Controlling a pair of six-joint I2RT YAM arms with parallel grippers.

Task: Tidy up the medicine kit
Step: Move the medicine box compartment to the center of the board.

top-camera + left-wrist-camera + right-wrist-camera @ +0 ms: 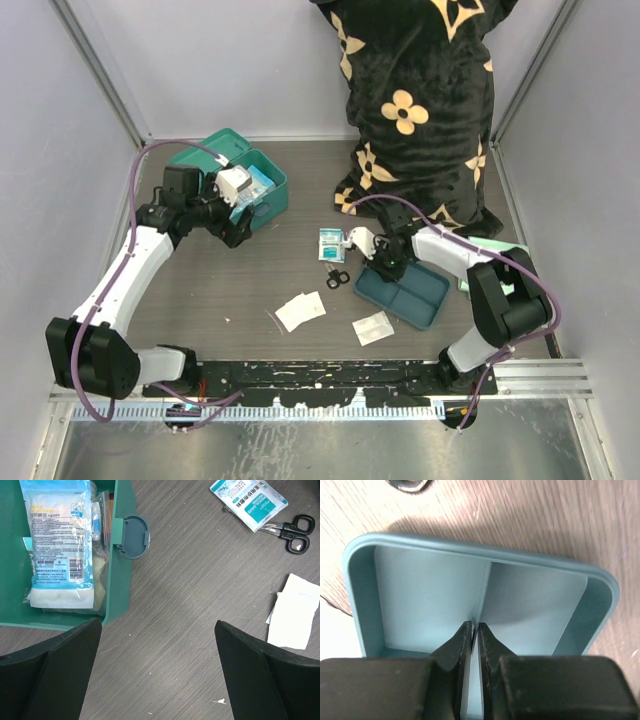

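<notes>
Right gripper (474, 626) is pinching the centre divider of the blue-teal divided tray (361, 605), jaws nearly together; it should lift level so the tray doesn't pivot. Left gripper (157, 625) is hovering wide open beside the open medicine kit (120, 580), well apart leftward.

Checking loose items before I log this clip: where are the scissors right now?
In the top view the scissors lie mid-table, just on the near side of the gauze packet and left of the blue divided tray.
</notes>
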